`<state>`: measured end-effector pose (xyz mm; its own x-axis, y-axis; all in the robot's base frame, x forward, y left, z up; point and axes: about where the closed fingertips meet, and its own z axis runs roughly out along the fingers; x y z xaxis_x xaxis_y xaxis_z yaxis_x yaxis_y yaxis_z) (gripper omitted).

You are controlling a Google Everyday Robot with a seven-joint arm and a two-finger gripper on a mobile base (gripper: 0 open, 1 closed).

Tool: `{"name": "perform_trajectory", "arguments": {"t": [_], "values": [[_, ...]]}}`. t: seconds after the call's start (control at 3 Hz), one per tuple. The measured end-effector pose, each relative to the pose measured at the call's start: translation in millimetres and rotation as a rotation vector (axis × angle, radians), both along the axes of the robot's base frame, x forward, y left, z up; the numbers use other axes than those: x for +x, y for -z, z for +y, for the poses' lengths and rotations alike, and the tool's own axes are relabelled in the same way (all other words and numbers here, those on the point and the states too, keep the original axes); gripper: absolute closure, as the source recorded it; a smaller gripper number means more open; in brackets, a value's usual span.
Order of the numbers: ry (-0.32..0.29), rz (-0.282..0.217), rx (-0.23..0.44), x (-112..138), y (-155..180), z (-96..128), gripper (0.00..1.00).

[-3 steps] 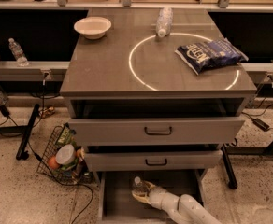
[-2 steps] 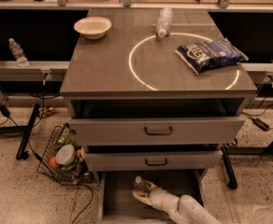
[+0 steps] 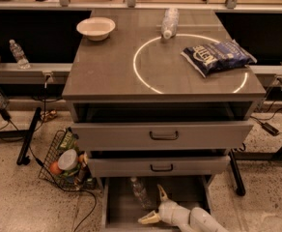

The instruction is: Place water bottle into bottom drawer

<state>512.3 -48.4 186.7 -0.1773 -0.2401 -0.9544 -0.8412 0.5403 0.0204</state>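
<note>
Down low, well beneath the front edge of the tabletop [image 3: 107,74], the white arm [image 3: 206,221] stretches in from the bottom right, angled leftward. The gripper [image 3: 150,205] sits under the middle of that edge, fingers [image 3: 162,194] splayed wide: one up, one left.

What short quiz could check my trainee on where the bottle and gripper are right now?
1. True or false: the tall clear ribbed plastic water bottle lies inside the open wide grey bottom drawer.
2. The pale two-finger gripper, low in that drawer, is: A shut on the bottle; B open beside it; C shut, empty.
3. What lies across the white circle's right edge on the grey cabinet top?
Key: 1 true; 2 B; 3 the crinkled blue snack bag.
</note>
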Motion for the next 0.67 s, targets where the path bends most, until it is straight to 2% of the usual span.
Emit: {"name": "perform_trajectory", "arguments": {"t": [0.33,0.67], "values": [[0.006,0.013,-0.005,-19,-11,-21,0.00],[0.040,0.007,-0.060,-55,-52,-78,0.00]]}}
